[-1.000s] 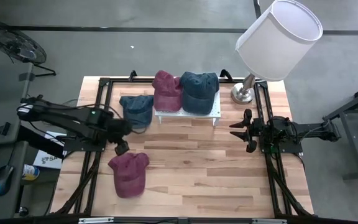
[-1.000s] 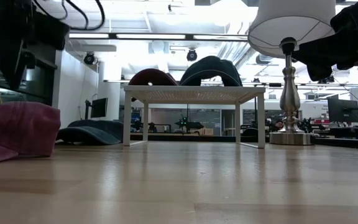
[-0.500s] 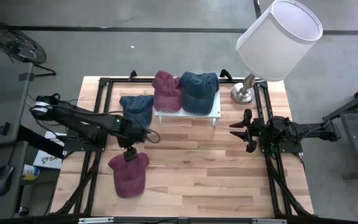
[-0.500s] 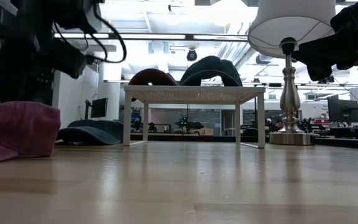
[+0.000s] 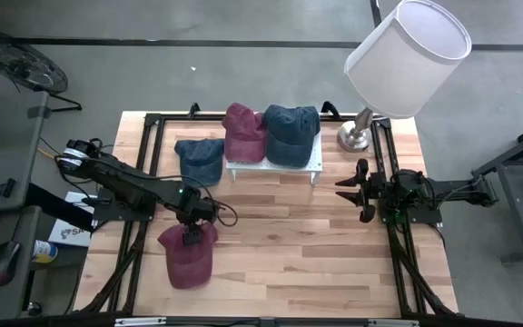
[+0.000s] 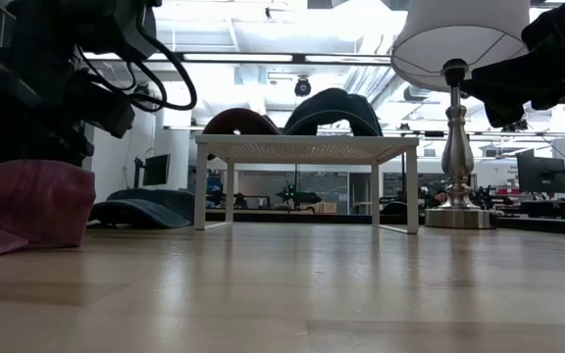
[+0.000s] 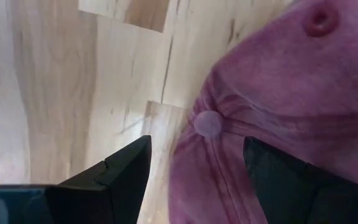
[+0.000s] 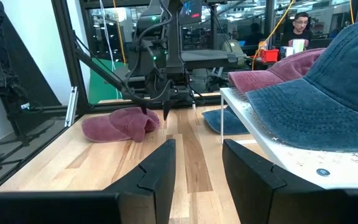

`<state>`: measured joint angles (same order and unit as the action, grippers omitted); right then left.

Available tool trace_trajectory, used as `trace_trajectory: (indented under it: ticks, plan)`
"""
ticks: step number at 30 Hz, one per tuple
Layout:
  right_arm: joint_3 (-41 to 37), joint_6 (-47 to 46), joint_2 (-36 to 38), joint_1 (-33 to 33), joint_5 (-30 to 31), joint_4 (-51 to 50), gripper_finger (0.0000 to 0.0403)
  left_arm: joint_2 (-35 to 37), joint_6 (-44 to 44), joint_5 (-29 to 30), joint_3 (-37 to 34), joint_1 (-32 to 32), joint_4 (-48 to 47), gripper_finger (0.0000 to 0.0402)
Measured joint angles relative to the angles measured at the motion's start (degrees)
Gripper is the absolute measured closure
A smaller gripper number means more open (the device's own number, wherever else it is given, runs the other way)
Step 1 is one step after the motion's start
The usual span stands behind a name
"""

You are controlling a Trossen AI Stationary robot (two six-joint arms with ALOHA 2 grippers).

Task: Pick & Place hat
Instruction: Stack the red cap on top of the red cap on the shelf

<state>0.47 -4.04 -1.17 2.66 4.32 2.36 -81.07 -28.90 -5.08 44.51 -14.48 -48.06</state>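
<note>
Left gripper (image 5: 190,238): fingers spread astride the crumpled maroon cloth cap (image 7: 278,124).
Advice: lower, then pinch the crown fabric.

Left arm (image 5: 125,184): dark, slender jointed links with a small green indicator light near the wrist and a loose black cable looping beside it; a pale cap marks the joint farthest from the lamp (image 5: 405,56). Right arm (image 5: 434,193), nearer the lamp: black, blocky segments. Right gripper (image 8: 194,168): two flat, angular black fingers with bevelled edges.
</note>
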Motion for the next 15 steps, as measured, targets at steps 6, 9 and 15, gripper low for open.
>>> trace_trajectory:
  ticks: [6, 9, 15]
  plan:
    - [0.0, 0.0, 0.0, 0.0, 0.0, 0.0, 0.0276, -1.8, 0.1, 1.6, 0.0, -2.6, 0.5, 0.0149]
    - [0.0, 0.0, 0.0, 0.0, 0.0, 0.0, 0.0276, -2.4, 0.1, 1.9, 0.0, -3.7, 1.4, 0.0149]
    - [0.0, 0.0, 0.0, 0.0, 0.0, 0.0, 0.0276, -2.5, -1.4, 3.9, -2.5, -5.4, 4.8, 0.0149]
